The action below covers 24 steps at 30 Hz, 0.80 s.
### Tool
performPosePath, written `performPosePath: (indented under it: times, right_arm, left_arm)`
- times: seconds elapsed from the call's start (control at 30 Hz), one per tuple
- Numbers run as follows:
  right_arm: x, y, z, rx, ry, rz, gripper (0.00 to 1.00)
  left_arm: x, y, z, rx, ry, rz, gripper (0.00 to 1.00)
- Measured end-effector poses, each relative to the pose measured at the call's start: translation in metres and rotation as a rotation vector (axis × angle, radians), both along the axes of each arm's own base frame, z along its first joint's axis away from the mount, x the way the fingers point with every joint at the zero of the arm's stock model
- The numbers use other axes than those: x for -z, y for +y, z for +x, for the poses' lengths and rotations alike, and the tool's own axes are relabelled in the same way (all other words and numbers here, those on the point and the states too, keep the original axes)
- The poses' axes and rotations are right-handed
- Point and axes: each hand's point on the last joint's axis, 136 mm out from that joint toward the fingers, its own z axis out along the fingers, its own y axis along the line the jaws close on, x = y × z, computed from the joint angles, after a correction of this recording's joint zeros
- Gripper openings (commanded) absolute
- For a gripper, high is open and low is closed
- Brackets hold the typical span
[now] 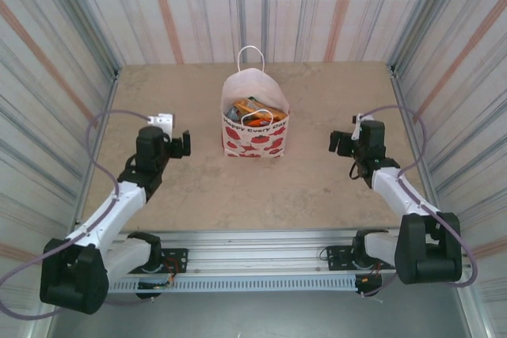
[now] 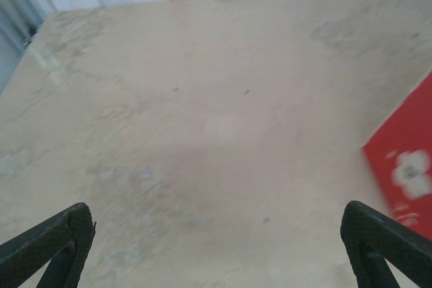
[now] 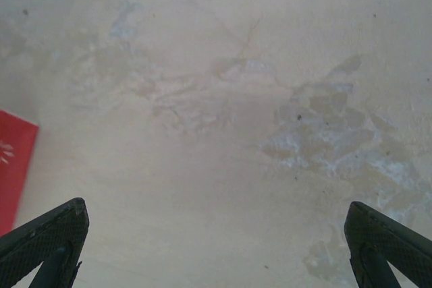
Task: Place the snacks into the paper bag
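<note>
- My left claw (image 1: 181, 145) hangs released, jaws spread wide with nothing between them, above the bare table (image 1: 238, 195).
- My right claw (image 1: 341, 142) is likewise released and empty, well apart from the bag.
- Between them I see no packet lying loose.
- Further back, the paper bag (image 1: 255, 138) stands upright mid-table, with the snacks (image 1: 255, 110) showing inside its open mouth.
- I judge the packing done, or nearly so, with nothing visible left to fetch.
</note>
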Motion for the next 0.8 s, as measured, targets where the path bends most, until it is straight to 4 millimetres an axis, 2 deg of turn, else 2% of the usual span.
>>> performPosePath:
  times: [0.13, 0.23, 0.4, 0.5, 0.6, 0.7, 0.8]
  right_arm:
    - [0.015, -0.011, -0.006, -0.013, -0.063, -0.017, 0.99]
    - [0.017, -0.015, -0.003, -0.021, -0.113, -0.027, 0.99]
    - [0.021, -0.024, 0.013, -0.019, -0.177, -0.021, 0.99]
    - [0.035, -0.024, 0.024, -0.034, -0.183, -0.009, 0.99]
    - [0.054, -0.020, 0.026, -0.048, -0.138, 0.003, 0.99]
    - [0.048, -0.020, 0.032, -0.049, -0.164, 0.000, 0.99]
    - [0.040, -0.020, 0.038, -0.044, -0.190, -0.012, 0.99]
  left_arm:
    - [0.039, 0.028, 0.000, -0.093, 0.016, 0.033, 0.99]
    - [0.061, 0.034, 0.003, -0.119, 0.035, 0.048, 0.99]
    - [0.066, 0.041, 0.024, -0.126, -0.041, 0.028, 0.99]
    - [0.090, 0.047, 0.029, -0.139, -0.009, 0.031, 0.99]
    - [0.089, 0.052, 0.033, -0.146, -0.013, 0.012, 0.99]
    - [0.076, 0.056, 0.042, -0.161, -0.059, -0.002, 0.99]
    - [0.073, 0.053, 0.044, -0.150, -0.065, -0.006, 0.99]
